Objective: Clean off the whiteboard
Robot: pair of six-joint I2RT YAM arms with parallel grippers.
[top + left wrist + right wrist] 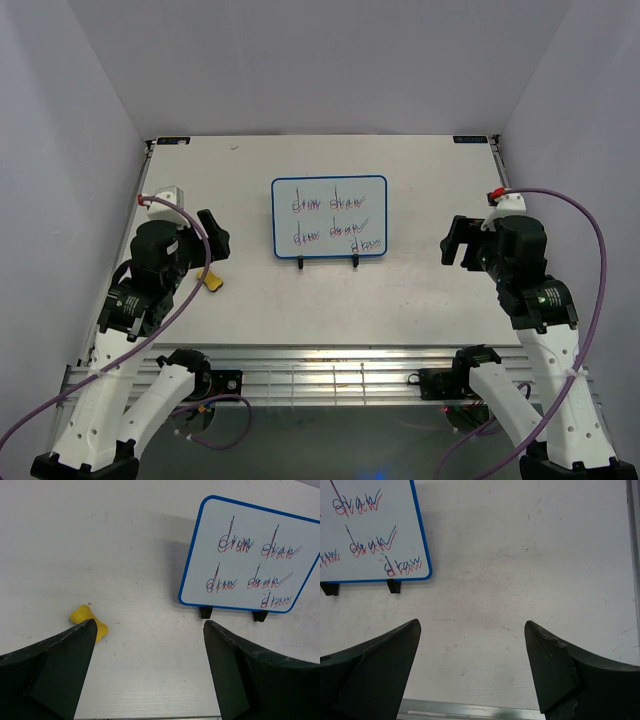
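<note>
From above, the whiteboard [329,217] sits mid-worktop [400,300], nearer the far edge, and is covered in purple-red writing. The left gripper [212,240] waits by the left edge and the right gripper [455,243] by the right, both well apart from the board.

The left wrist camera shows that pincer spread and empty, with a yellow eraser [89,622] beside one fingertip.

On the right wrist camera the fingers are likewise spread, holding nothing.

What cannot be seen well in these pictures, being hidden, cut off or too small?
Yellow eraser: left wrist view, partly behind the left gripper; top view, partly under the left arm.
Whiteboard: right wrist view, cut off by the top and left edges.
Its writing: top view, too small to read.
</note>
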